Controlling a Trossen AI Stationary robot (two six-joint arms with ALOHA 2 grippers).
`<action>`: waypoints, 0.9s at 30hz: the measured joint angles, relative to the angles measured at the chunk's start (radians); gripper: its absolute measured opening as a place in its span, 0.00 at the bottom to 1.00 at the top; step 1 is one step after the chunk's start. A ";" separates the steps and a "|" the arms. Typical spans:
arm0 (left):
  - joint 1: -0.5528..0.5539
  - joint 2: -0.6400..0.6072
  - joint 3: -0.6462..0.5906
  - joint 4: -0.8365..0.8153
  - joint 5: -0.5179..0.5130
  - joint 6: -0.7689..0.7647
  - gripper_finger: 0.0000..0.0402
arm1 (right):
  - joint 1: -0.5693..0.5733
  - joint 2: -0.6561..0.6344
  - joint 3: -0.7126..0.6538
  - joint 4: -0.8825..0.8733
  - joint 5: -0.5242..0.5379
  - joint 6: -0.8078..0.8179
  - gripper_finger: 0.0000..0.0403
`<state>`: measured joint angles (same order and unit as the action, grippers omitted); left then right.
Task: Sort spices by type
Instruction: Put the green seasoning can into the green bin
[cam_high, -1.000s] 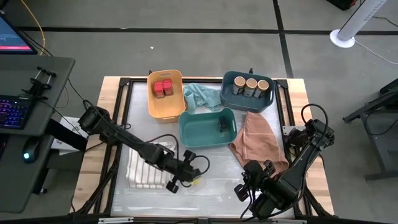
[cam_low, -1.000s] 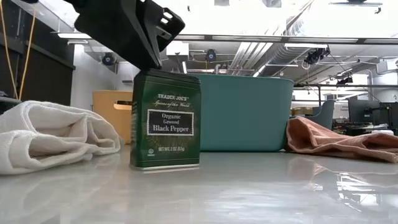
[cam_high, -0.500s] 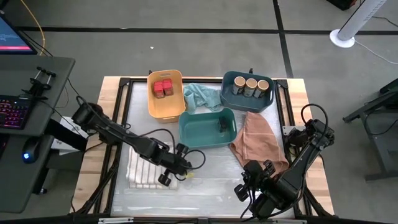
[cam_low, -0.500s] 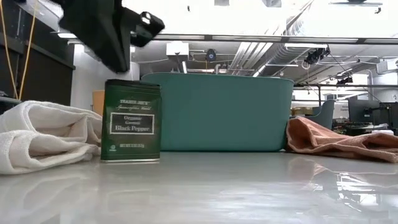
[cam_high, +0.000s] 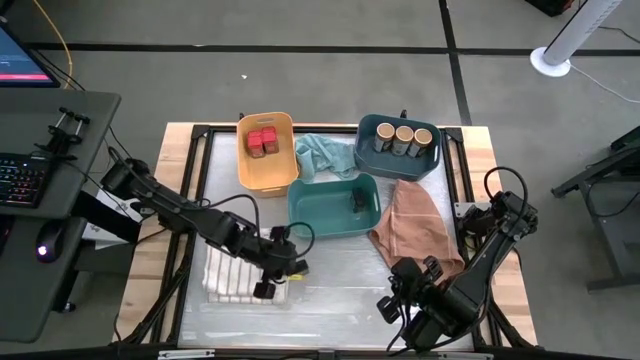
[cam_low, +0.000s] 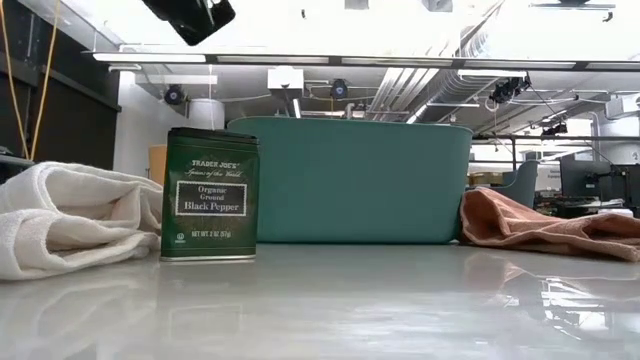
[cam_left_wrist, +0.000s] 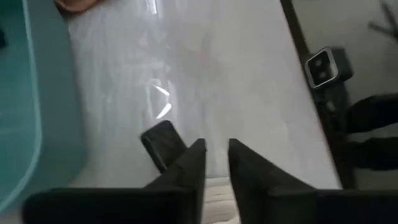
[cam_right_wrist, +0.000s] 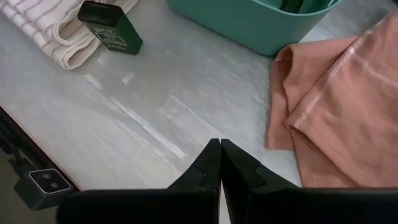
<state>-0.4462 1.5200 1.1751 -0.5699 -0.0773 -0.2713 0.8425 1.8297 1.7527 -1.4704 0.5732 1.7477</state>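
Note:
A flat dark-green black-pepper tin (cam_low: 210, 195) stands upright on its base on the table, next to the white striped towel (cam_high: 235, 272); it also shows in the right wrist view (cam_right_wrist: 110, 28) and the left wrist view (cam_left_wrist: 163, 143). My left gripper (cam_left_wrist: 216, 157) hovers just above and beside it (cam_high: 283, 266), narrowly open and holding nothing. My right gripper (cam_right_wrist: 220, 149) waits shut over the table's near right part (cam_high: 392, 300). Another tin (cam_high: 360, 200) lies in the teal bin (cam_high: 335, 205). Red-topped jars (cam_high: 262, 141) sit in the yellow bin, tan-lidded round jars (cam_high: 403, 138) in the blue bin.
The teal bin (cam_low: 350, 180) stands right behind the tin. An orange cloth (cam_high: 410, 225) lies to the bin's right, and a teal cloth (cam_high: 322, 152) lies between the far bins. The white towel (cam_low: 70, 215) lies to the tin's left. Bare table stretches along the near edge.
My left gripper, first down on the tin's top, moved with the tin toward the table's left and far side. The tin slid upright to the towel's edge and has stayed there. The gripper then rose clear of it.

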 joint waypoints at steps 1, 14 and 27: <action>0.002 0.000 0.000 0.003 0.012 -0.020 0.17 | 0.000 0.000 0.000 0.000 0.000 0.000 0.00; 0.008 0.073 0.002 0.005 -0.021 -0.315 0.82 | 0.000 0.000 0.000 0.000 0.000 0.001 0.00; 0.010 0.232 0.002 0.008 -0.066 -0.427 0.88 | 0.000 0.000 0.000 -0.001 0.003 -0.002 0.00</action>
<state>-0.4362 1.7521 1.1770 -0.5620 -0.1433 -0.6984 0.8425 1.8297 1.7527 -1.4715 0.5762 1.7462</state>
